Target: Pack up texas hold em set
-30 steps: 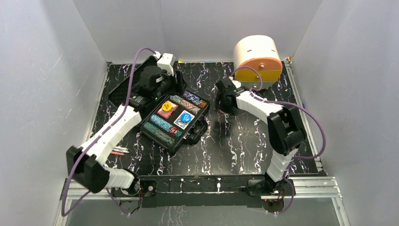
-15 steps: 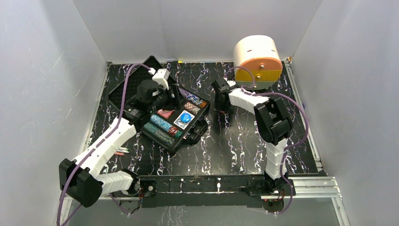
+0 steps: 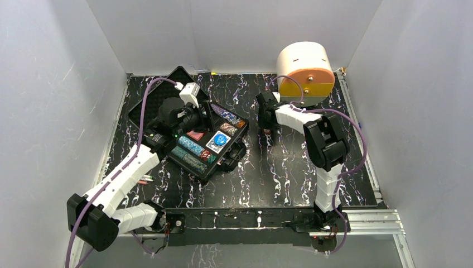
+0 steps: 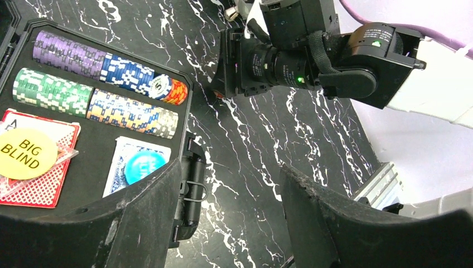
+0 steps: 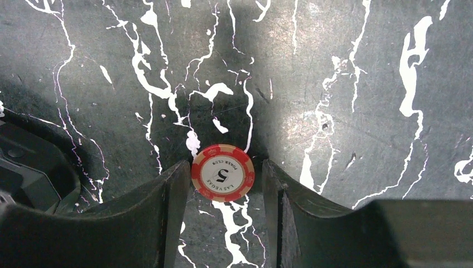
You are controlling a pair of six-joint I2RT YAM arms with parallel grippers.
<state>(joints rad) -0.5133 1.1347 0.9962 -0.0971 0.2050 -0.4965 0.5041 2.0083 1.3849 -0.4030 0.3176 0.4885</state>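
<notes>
Right hand (image 5: 225, 165): is held low over the desk (image 5: 346, 84), its fingers set either side of a single red poker chip (image 5: 223, 172). The jaws are partly open, with one finger at the chip's edge and a thin gap at the other, so the chip is not seen to be clamped.
Red poker chip: is laid flat on the black marbled surface, marked "5" and "Las Vegas Poker Club". It is found to the right of the case (image 4: 188, 120) and apart from it.
Left hand (image 4: 231, 170): is held above the far part of the case, jaws wide apart, nothing gripped.
Case: is set at an angle on the left half of the desk. Its lid (image 3: 163, 92) is laid open behind it, partly hidden by the left arm.
Chip rows (image 4: 100, 84): purple, blue, green and mixed stacks are laid on their sides in the far compartments.
Red deck (image 4: 39, 184): is seen in a nearer compartment, topped by a yellow "BIG BLIND" disc (image 4: 22, 153).
Blue deck (image 4: 124, 149): is placed beside the red one, with a blue disc (image 4: 143, 166) on it.
Drawer box (image 3: 305, 72): white and orange, is stood at the far right of the desk, just behind the right hand.
Pens (image 3: 142, 179): red and green, are seen near the desk's left edge, beside the left arm.
</notes>
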